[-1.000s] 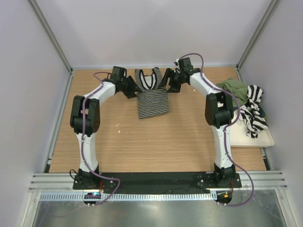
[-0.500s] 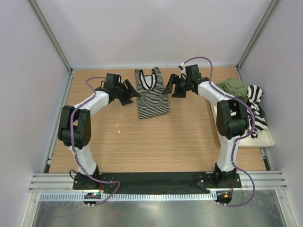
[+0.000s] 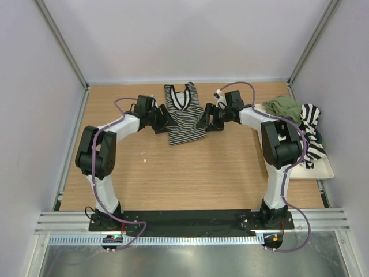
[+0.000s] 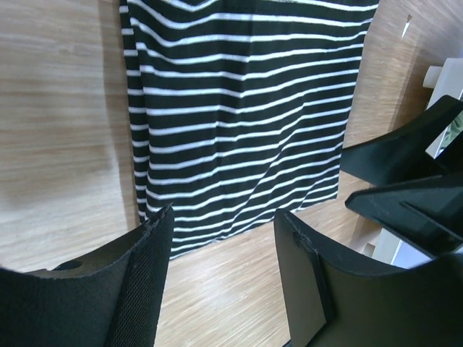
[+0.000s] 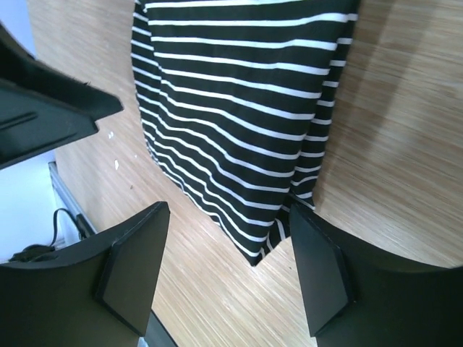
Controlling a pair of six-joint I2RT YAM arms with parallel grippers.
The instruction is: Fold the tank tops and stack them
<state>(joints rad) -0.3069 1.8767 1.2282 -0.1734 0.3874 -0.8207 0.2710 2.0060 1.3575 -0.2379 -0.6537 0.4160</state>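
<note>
We see pale grey walls enclosing a light wooden tabletop. The left gripper has its fingers spread and empty beside the pinstriped black-and-white cloth tank top, which lies flat at the far middle. The right gripper is the same. At the far right, the olive green cloth top and the broad-striped black-and-white top are heaped on a cream rectangular tray.
</note>
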